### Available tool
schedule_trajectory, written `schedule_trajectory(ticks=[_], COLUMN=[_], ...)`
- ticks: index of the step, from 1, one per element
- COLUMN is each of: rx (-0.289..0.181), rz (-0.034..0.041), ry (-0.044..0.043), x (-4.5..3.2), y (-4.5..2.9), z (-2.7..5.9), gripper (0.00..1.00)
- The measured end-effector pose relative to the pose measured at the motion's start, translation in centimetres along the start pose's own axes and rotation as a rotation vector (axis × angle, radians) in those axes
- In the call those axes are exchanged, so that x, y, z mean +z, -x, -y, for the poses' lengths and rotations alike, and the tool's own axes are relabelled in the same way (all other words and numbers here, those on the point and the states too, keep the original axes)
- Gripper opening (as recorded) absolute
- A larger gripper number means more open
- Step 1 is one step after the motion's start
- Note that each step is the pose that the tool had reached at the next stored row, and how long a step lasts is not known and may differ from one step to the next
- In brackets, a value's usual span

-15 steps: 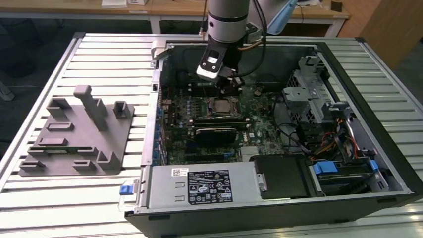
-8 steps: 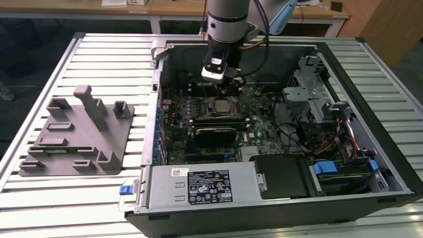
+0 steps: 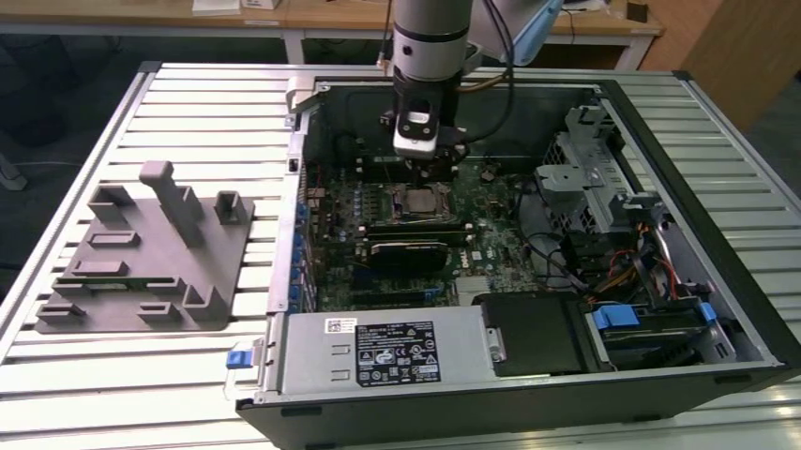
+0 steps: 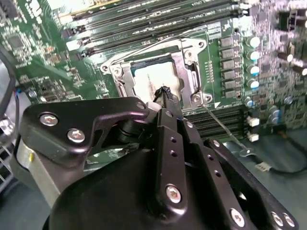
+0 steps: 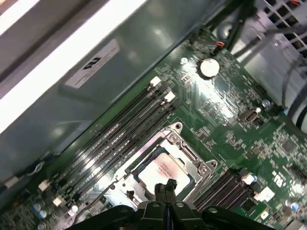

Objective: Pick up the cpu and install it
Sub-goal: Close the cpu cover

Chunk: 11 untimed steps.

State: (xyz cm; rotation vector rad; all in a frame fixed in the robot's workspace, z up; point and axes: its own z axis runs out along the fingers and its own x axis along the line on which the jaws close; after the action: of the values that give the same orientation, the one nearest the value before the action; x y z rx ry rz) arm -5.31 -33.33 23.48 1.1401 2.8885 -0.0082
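Claw [image 4: 165, 92] nearest, fingers together and gripping nothing, tips just above the near edge of the cpu [image 4: 152, 76], which lies flat in the socket [image 4: 190, 72] on the motherboard [image 4: 43, 62]; contact unclear.

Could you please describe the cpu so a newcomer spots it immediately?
Inside the open computer case, find the green motherboard. A metal socket frame there surrounds the cpu: the one pale silver square, unlike the long black memory slots beside it.
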Motion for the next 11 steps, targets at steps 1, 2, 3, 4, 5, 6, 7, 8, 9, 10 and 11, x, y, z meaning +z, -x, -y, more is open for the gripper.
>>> schedule_trajectory(ticks=[1, 2, 3, 4, 5, 6, 7, 8, 9, 10, 11], rx=[-0.017, -0.034, -0.051, -0.069, -0.087, -0.104, -0.12, -0.136, -0.153, -0.169, -0.187], rz=[0.0003, 0.0004, 0.0004, 0.0004, 0.0004, 0.0005, 0.0007, 0.0009, 0.0011, 0.0014, 0.0016], ry=[0.0001, 0.0006, 0.001, 0.0015, 0.0019, 0.0023, 0.0026, 0.0027, 0.0029, 0.003, 0.0032], x=[0.01, 0.03, 0.05, 0.08, 0.1, 0.13, 0.15, 0.17, 0.19, 0.21, 0.23], y=[0.0, 0.0, 0.0, 0.0, 0.0, 0.0, 0.0, -0.01, -0.01, -0.01, -0.01], z=[0.0, 0.0, 0.0, 0.0, 0.0, 0.0, 0.0, 0.0, 0.0, 0.0, 0.01], gripper=[0.11, 0.11, 0.11, 0.11, 0.11, 0.11, 0.11, 0.11, 0.11, 0.11, 0.11])
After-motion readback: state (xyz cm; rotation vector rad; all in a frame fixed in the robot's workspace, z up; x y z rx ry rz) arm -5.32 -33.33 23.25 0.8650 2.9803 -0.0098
